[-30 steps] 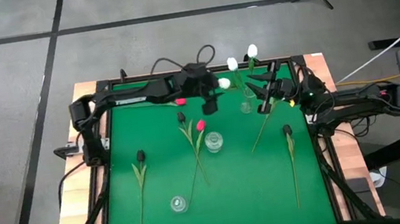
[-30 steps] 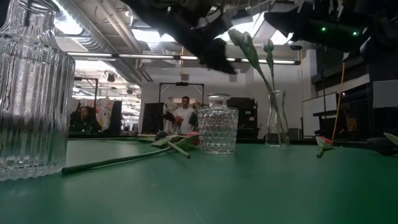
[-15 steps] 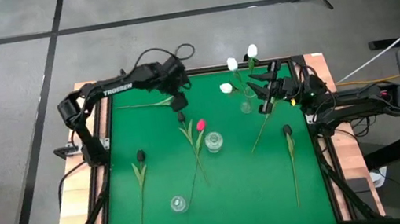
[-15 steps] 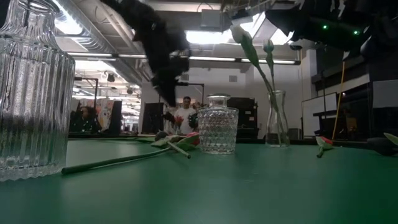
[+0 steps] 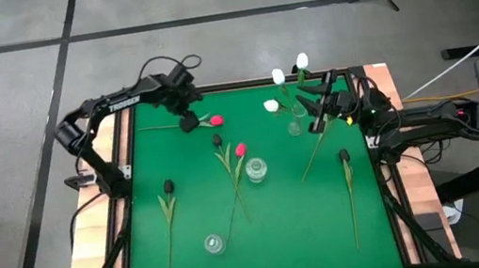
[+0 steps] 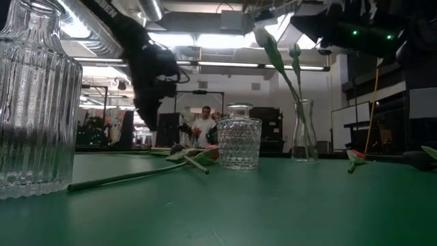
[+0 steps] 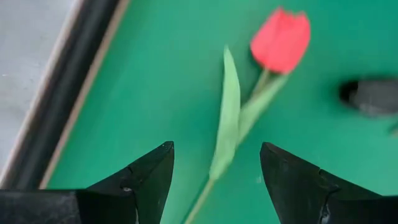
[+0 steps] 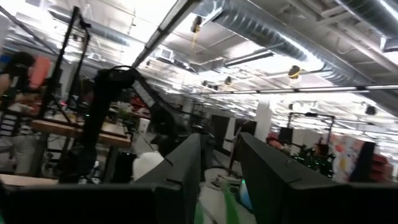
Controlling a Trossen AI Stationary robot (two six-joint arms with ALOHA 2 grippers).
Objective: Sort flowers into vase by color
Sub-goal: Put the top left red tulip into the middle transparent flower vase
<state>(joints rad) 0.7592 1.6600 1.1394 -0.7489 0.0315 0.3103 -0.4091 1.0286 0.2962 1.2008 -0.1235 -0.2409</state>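
Note:
A pink-red tulip point(image 5: 215, 118) lies flat on the green table at the far left, its stem running toward the left edge. My left gripper point(image 7: 214, 149) hangs open just above it and points down, one finger on either side of its leaf point(image 7: 227, 118), touching nothing. My right gripper point(image 5: 318, 115) stands raised at the far right, beside a small glass vase point(image 5: 296, 128) holding white tulips point(image 5: 278, 76), and is part open, holding nothing. Dark tulips point(image 5: 169, 187) point(image 5: 343, 155) and a second pink-red tulip point(image 5: 240, 150) lie on the table. My right gripper holds nothing between its two fingers, which slant upward. A thin green stem lies on the table below the gripper and runs toward the table's near side. Which head it bears, I cannot tell.
A cut-glass vase point(image 5: 256, 169) stands mid-table, and a ribbed glass vase point(image 5: 214, 244) stands near the front edge. A third dark tulip point(image 5: 217, 141) lies close to the left gripper. A black frame point(image 5: 119, 152) rims the table. People show in the room beyond point(image 6: 203, 126).
My left gripper has swung from beside the white tulips' vase toward the table's left edge along the far side. It has sunk and tipped over to point down at the pink-red tulip, staying open. The tulips have not moved.

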